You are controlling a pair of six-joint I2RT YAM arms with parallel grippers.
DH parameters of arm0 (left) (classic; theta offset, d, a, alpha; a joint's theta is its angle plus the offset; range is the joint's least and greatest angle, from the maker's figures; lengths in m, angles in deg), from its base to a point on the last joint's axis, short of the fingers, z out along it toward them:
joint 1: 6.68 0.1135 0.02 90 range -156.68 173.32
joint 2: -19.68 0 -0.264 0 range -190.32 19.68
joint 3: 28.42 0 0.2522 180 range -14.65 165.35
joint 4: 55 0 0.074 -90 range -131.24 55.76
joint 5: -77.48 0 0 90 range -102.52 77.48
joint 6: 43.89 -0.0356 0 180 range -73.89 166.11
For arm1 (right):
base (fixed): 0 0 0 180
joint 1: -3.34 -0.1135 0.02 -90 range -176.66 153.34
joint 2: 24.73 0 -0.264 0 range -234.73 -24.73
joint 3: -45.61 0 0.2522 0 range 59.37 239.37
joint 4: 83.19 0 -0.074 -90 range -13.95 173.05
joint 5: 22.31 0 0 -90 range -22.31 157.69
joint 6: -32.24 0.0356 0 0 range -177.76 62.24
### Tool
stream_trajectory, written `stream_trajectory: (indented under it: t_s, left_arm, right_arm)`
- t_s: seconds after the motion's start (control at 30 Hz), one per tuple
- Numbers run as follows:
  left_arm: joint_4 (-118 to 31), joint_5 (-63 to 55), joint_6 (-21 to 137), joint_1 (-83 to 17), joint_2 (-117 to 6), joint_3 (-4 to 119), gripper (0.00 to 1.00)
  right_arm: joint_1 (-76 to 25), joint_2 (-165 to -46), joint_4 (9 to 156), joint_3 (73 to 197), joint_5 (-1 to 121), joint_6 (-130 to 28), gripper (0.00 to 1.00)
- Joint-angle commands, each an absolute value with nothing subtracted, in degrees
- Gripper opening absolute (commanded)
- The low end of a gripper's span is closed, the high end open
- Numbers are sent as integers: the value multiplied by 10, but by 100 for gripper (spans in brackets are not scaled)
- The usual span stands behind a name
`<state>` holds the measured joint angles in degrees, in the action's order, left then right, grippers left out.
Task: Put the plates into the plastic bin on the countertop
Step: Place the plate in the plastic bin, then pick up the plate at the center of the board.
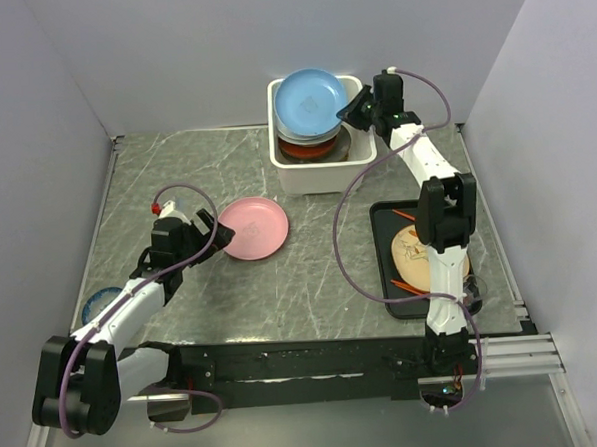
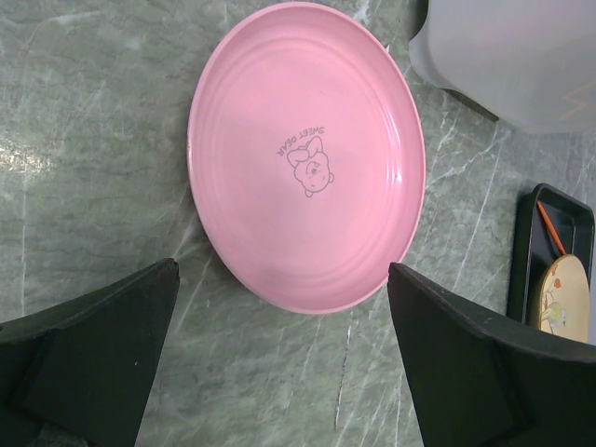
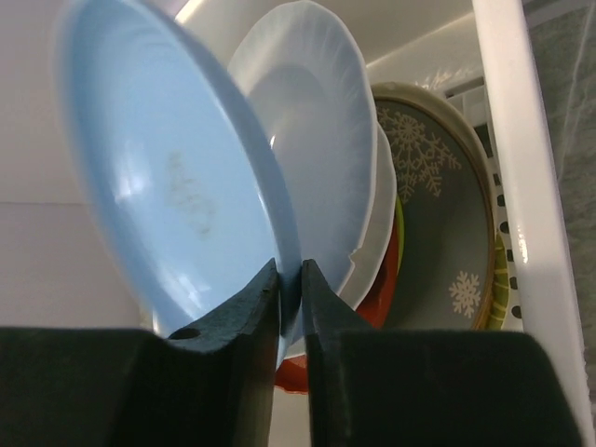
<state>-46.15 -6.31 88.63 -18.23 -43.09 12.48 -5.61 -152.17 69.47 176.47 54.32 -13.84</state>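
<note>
The pale blue plate (image 1: 309, 100) tilts over the white plastic bin (image 1: 321, 177) at the back of the countertop (image 1: 312, 283). My right gripper (image 1: 358, 108) is shut on that plate's rim (image 3: 177, 186), both fingers pressed against it (image 3: 291, 270). Behind it in the bin (image 3: 521, 186) lean a white plate (image 3: 317, 121), a red one (image 3: 386, 279) and a grey snowflake plate (image 3: 438, 205). A pink plate (image 1: 253, 227) lies flat on the countertop. My left gripper (image 1: 211, 233) is open just short of its near edge (image 2: 307, 154), fingers (image 2: 282, 268) spread less wide than the plate.
A black tray (image 1: 386, 269) at the right holds a cream round plate (image 1: 430, 257) and orange sticks, partly under the right arm. A blue patterned plate (image 1: 102, 299) peeks out beside the left arm. Grey walls enclose the countertop.
</note>
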Motion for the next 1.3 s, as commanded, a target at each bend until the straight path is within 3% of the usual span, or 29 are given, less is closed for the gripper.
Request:
stream_trajectory:
  t_s: [0.0, 0.23, 0.43, 0.63, 0.87, 0.97, 1.07, 1.17, 1.2, 1.27]
  left_arm:
    - [-470, -56, 873, -181, -433, 151, 99]
    - [-475, -65, 874, -181, -445, 146, 99]
    - [-489, -70, 882, -180, -483, 146, 99]
    - [-506, -72, 882, -180, -528, 154, 99]
    - [-546, -50, 884, -181, -608, 182, 96]
    - [-562, -40, 885, -181, -636, 194, 87]
    - [-557, -40, 886, -180, -661, 207, 67]
    - [-571, -37, 887, -181, -681, 207, 43]
    - [-572, -38, 889, -180, -685, 207, 23]
    - [-574, -38, 894, -180, -699, 208, 4]
  right_arm:
    - [-47, -1526, 720, 1789, 535, -131, 31]
    - [-45, -1488, 748, 1739, 529, -133, 57]
    - [-42, -1366, 843, 1585, 514, -141, 69]
    - [-42, -1223, 871, 1467, 503, -154, 75]
    - [-42, -1043, 935, 1242, 464, -131, 75]
    - [-43, -988, 953, 1157, 455, -121, 75]
    - [-45, -944, 951, 1099, 452, -119, 75]
    - [-47, -920, 946, 1061, 449, -121, 75]
    - [-47, -916, 942, 1054, 449, -121, 75]
    - [-49, -910, 945, 1033, 441, -118, 76]
